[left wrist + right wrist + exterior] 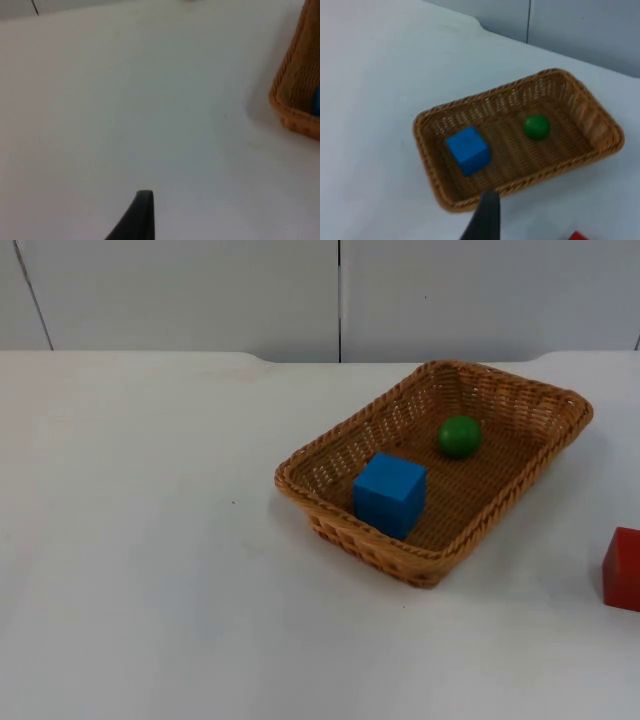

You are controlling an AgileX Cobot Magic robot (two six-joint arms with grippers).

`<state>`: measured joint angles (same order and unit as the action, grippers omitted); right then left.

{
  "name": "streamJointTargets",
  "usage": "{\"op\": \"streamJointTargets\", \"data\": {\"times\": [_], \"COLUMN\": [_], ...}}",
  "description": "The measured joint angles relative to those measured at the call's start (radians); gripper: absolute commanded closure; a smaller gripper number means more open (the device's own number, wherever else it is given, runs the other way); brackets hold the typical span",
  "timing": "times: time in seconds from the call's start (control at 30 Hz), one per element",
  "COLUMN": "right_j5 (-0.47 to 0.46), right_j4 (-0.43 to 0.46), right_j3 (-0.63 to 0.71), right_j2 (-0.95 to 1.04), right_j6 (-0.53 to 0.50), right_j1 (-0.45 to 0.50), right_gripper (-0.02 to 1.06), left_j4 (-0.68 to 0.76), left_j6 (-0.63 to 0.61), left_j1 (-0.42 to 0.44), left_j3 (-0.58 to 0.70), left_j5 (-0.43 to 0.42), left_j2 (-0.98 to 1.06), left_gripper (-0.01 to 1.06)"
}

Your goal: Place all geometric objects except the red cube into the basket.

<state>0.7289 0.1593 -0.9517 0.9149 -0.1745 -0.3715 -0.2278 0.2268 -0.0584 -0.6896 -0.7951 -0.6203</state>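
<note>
You had the blue cube [389,494] and the green ball [459,436] already lying in the basket [520,398], with the red cube [622,569] apart on the desk [150,540]. Both looked light and rigid; the ball would likely roll, so you would pinch it across its middle. The right wrist view looked down into the whole basket, while the left wrist view caught just its corner [300,100]. You could not tell how either arm's fingers stood.

Woven wicker basket [520,405], rough and ribbed; blue cube [389,494] matt and smooth; green ball [459,436] with slight sheen; white table [150,570] smooth, matt.
</note>
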Motion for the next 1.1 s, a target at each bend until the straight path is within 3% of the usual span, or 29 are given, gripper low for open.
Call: {"op": "streamJointTargets", "data": {"times": [0.17,0.23,0.4,0.67,0.8,1.1], "right_j5": [-0.006,-0.006,-0.003,0.078,0.195,0.305], "right_j4": [0.016,0.016,0.018,-0.009,-0.02,-0.024], "right_j3": [0.188,0.205,0.318,0.334,0.334,0.334], "right_j2": [-0.232,-0.249,-0.515,-0.702,-0.815,-0.911], "right_j6": [0.0,0.0,0.0,0.0,0.0,0.0], "right_j1": [0.0,0.0,0.0,0.0,0.0,0.0], "right_gripper": [0.3,0.3,0.3,0.3,0.3,0.3], "left_j4": [-0.002,-0.002,0.0,0.034,0.083,0.13], "left_j6": [0.0,0.0,0.0,-0.051,-0.115,-0.131], "left_j1": [0.0,0.0,0.0,0.0,0.0,0.0], "left_j3": [0.0,0.0,0.005,0.094,0.134,0.178], "left_j5": [-0.014,-0.037,-0.103,-0.12,-0.179,-0.282], "left_j2": [0.177,0.231,0.383,0.512,0.603,0.617], "left_gripper": [0.0,0.0,0.0,0.0,0.0,0.0]}}
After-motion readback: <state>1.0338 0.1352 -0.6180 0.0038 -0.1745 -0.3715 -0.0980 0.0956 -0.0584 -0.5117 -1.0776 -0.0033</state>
